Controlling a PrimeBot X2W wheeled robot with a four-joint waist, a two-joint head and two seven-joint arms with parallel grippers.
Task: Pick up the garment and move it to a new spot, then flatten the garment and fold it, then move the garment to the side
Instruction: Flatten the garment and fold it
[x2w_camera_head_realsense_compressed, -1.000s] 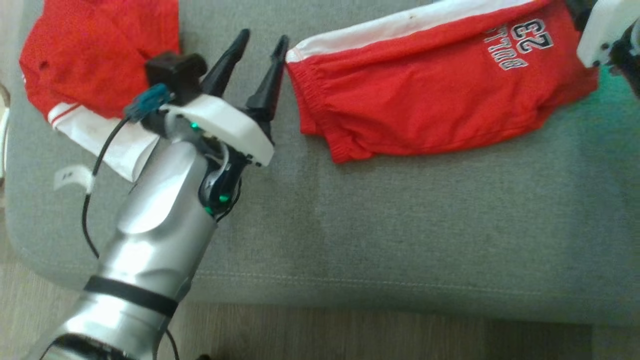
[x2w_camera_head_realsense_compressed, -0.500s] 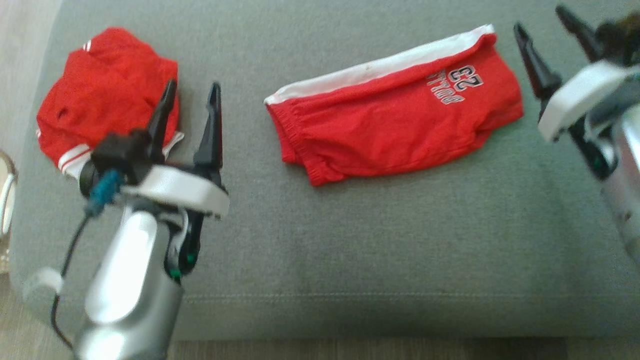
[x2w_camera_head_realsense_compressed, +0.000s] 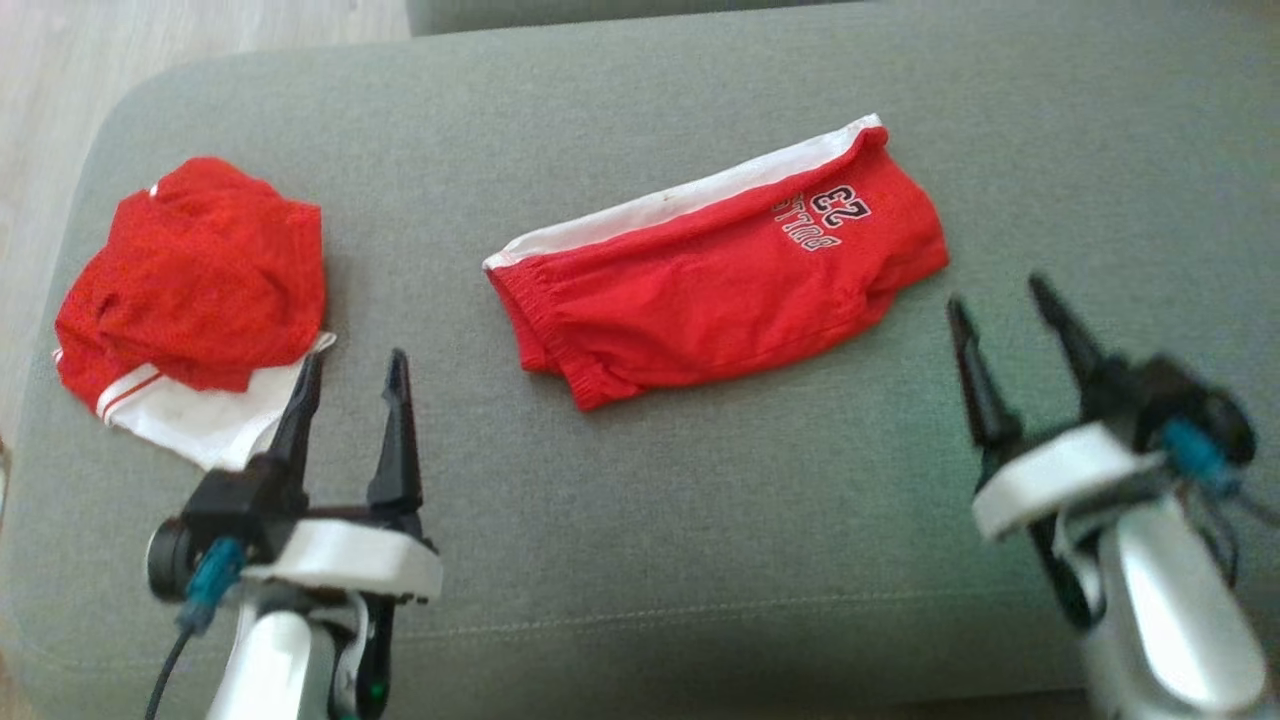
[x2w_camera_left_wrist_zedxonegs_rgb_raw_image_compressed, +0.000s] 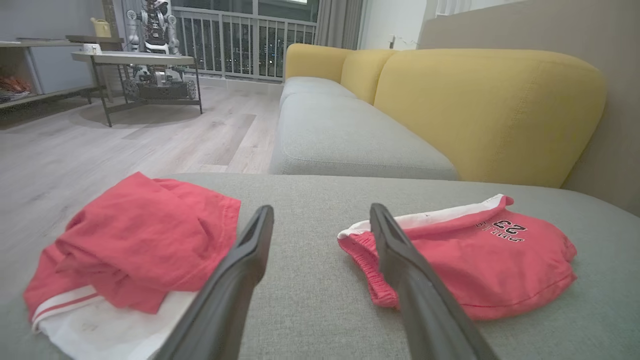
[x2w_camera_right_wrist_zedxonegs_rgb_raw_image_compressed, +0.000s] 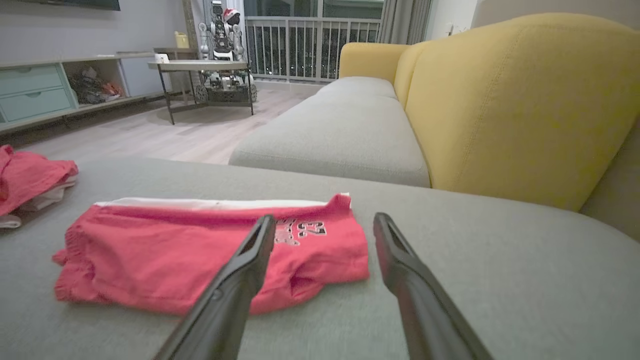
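A red garment (x2w_camera_head_realsense_compressed: 720, 290), shorts with a white stripe and a number print, lies folded flat in the middle of the grey cushion (x2w_camera_head_realsense_compressed: 700, 520). A second red and white garment (x2w_camera_head_realsense_compressed: 190, 300) sits bunched at the cushion's left end. My left gripper (x2w_camera_head_realsense_compressed: 355, 365) stands open and holds nothing, just in front of the bunched garment's white edge. My right gripper (x2w_camera_head_realsense_compressed: 1000, 297) is open too, a little right of and nearer than the shorts' printed end. The left wrist view has the left gripper (x2w_camera_left_wrist_zedxonegs_rgb_raw_image_compressed: 320, 210) between both garments (x2w_camera_left_wrist_zedxonegs_rgb_raw_image_compressed: 465, 255). The right gripper (x2w_camera_right_wrist_zedxonegs_rgb_raw_image_compressed: 324, 220) points past the shorts (x2w_camera_right_wrist_zedxonegs_rgb_raw_image_compressed: 200, 250).
The cushion's front edge (x2w_camera_head_realsense_compressed: 640, 625) runs close under both wrists, and wooden floor (x2w_camera_head_realsense_compressed: 150, 40) lies beyond its far left corner. A yellow backrest (x2w_camera_left_wrist_zedxonegs_rgb_raw_image_compressed: 490, 110) rises behind the cushion. Far across the room stands a low table (x2w_camera_left_wrist_zedxonegs_rgb_raw_image_compressed: 135, 57) with a robot on the floor behind it.
The head camera has lifted back, so the whole picture shifted. Both grippers have drawn away from the shorts toward the cushion's near edge, still open. The garments lie as before.
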